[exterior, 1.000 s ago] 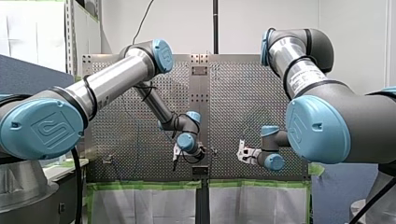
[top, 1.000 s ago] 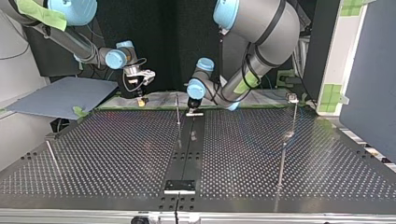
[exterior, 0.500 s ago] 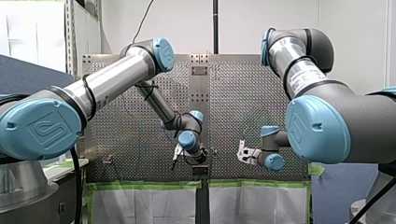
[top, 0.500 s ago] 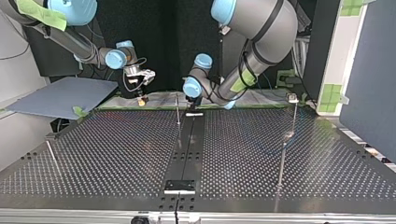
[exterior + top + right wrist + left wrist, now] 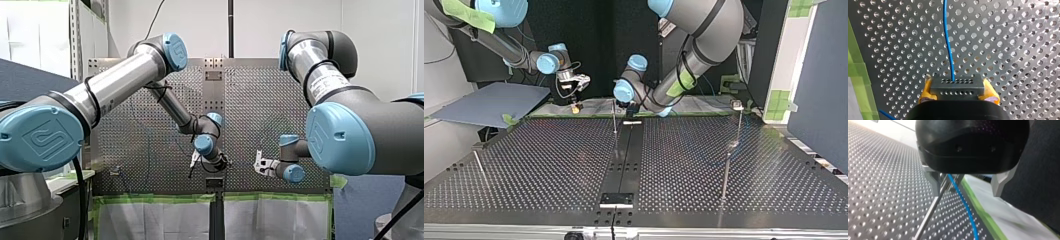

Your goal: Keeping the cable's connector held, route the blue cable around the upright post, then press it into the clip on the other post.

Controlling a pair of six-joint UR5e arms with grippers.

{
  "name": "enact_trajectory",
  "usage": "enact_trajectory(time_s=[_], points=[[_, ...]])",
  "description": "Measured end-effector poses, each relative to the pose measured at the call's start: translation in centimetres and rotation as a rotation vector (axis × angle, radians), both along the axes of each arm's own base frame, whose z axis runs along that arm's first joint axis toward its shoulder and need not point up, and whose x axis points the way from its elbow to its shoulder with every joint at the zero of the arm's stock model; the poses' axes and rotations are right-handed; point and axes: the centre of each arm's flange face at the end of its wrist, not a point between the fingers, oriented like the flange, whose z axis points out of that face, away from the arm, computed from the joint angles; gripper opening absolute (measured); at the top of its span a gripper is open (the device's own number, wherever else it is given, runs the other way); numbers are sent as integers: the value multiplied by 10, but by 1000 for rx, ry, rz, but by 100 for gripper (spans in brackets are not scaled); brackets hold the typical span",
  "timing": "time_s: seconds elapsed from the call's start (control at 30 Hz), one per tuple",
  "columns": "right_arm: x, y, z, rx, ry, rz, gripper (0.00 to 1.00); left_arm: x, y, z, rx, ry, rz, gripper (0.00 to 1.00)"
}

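Note:
My right gripper (image 5: pixel 958 93) has yellow pads and is shut on the grey connector block (image 5: pixel 956 85). The blue cable (image 5: pixel 948 45) runs from the block away over the perforated table. In the top view my right gripper (image 5: pixel 575 101) hangs at the table's far edge, left of the thin upright post (image 5: pixel 614 118). My left gripper (image 5: pixel 626 106) is just right of that post. Its metal fingers (image 5: pixel 933 183) stand open, with the blue cable (image 5: pixel 964 202) and the post (image 5: pixel 931 211) passing between them, nearer one finger. The clip post (image 5: pixel 737 106) stands at the far right.
A black centre strip (image 5: pixel 625 155) runs down the table to a small plate (image 5: pixel 616 200). A short rod (image 5: pixel 479 167) leans at the top view's left. A grey board (image 5: pixel 494 102) lies beyond the table's far left corner. Green tape (image 5: pixel 983 212) lines the edge.
My left arm has swung toward the top view's left, bringing its open gripper up to the upright post. My right arm and the connector have stayed put.

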Motion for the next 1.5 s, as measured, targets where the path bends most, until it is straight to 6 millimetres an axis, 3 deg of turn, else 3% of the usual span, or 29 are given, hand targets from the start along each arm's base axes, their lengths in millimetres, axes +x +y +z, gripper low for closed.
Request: enact_trajectory(time_s=[0.37,0.73,1.07,1.5], points=[[0,0,0,0,0,0,0,-10,-3,10,-10,-5,-9,100],[0,0,0,-1,0,0,0,-18,5,4,-17,-6,-2,100],[0,0,0,-2,0,0,0,-29,2,19,-119,-30,-19,100],[-1,-1,0,-3,-1,-1,0,-39,5,9,-158,-20,-11,100]])
